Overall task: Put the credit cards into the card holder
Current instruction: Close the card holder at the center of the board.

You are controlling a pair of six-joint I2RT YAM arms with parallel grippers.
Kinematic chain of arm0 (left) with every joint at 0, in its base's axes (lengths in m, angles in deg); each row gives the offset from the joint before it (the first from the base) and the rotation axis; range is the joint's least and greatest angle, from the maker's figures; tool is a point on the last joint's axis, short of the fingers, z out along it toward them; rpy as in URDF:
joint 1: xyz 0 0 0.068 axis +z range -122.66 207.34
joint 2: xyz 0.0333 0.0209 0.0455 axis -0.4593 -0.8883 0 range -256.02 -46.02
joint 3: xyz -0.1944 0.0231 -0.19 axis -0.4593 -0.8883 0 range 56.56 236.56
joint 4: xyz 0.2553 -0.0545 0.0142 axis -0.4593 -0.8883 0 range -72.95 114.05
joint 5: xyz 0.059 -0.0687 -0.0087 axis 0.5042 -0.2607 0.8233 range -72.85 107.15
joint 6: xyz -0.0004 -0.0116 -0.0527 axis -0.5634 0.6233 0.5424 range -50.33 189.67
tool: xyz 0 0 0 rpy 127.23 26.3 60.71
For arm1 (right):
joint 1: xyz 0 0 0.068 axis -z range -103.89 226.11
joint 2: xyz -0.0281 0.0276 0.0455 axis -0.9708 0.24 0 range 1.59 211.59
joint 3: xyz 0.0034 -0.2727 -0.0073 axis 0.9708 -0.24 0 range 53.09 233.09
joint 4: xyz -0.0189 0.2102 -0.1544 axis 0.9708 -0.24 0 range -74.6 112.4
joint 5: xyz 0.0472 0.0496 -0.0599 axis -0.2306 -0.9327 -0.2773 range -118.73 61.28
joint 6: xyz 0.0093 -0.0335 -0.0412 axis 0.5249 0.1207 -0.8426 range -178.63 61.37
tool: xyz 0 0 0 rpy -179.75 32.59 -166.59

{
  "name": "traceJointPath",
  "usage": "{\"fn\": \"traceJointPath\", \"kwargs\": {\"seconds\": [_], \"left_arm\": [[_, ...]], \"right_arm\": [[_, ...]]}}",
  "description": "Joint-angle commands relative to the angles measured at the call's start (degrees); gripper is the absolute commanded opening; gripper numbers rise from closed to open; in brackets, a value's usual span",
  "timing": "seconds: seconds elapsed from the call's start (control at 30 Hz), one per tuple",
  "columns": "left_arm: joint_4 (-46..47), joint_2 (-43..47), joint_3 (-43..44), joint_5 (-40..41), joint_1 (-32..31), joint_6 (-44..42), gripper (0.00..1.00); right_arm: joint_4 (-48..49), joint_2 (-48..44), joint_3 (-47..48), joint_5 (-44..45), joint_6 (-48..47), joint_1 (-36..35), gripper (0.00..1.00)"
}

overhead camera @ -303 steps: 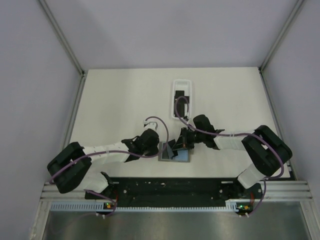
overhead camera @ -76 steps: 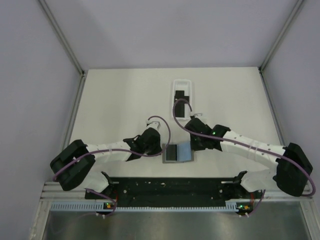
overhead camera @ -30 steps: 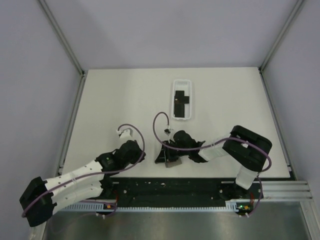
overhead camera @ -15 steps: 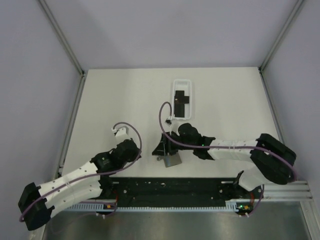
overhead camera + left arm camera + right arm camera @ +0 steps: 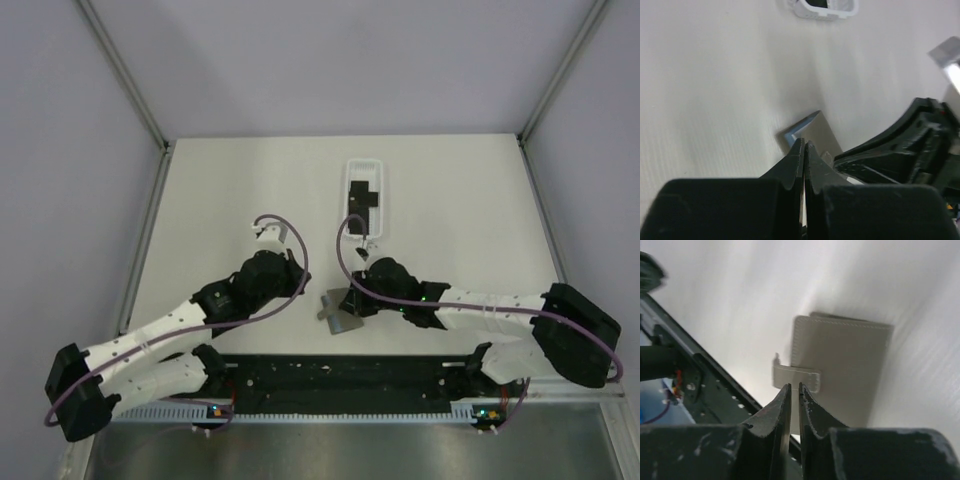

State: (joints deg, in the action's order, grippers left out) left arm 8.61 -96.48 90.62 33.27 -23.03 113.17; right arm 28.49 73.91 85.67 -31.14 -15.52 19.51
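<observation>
The right gripper [image 5: 791, 390] stands directly over the near edge of the card holder [image 5: 845, 365]. Its jaws are drawn almost together with only a thin slit between them, and the tips hover above the clasp tab [image 5: 796, 378]. They do not nip that tab. The position suggests the arm's task is the fastening. The card holder lies flat on the table [image 5: 230, 200], folded closed: a grey rectangle with a stitched border, the short tab sticking out past its edge. Its contents are hidden. Just left of it, the left gripper [image 5: 804, 155] has its fingers pressed together on nothing, and a holder corner is just ahead of its tips. It is judged to be standing by to steady the case. Well beyond both tools, the white tray [image 5: 366, 161] holds black credit cards [image 5: 364, 200], overlapping.
</observation>
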Motion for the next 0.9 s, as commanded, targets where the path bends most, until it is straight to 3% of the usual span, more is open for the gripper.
{"fn": "traceJointPath", "kwargs": {"seconds": [0.0, 0.2, 0.4, 0.73, 0.87], "left_arm": [[8.75, -4.90, 2.94, -7.32, -0.26, -3.69, 0.00], [13.15, -9.92, 3.11, -12.42, -1.04, -4.22, 0.00], [14.92, -14.84, 1.80, -14.71, -3.68, -3.78, 0.00], [15.00, -12.82, -8.74, -6.90, -5.35, 3.07, 0.00], [19.13, -15.11, -10.86, -5.92, -5.35, 3.78, 0.00]], "right_arm": [[2.78, 5.98, -2.08, 0.39, 1.18, -0.62, 0.10], [5.16, 12.58, -2.17, -1.19, 2.59, -0.62, 0.09], [6.04, 13.56, -2.52, -1.54, 3.29, -0.71, 0.08], [5.87, 12.06, -2.61, -1.71, 3.38, -0.62, 0.08], [5.69, 12.06, -1.99, -2.50, 3.03, -0.71, 0.10]]}}
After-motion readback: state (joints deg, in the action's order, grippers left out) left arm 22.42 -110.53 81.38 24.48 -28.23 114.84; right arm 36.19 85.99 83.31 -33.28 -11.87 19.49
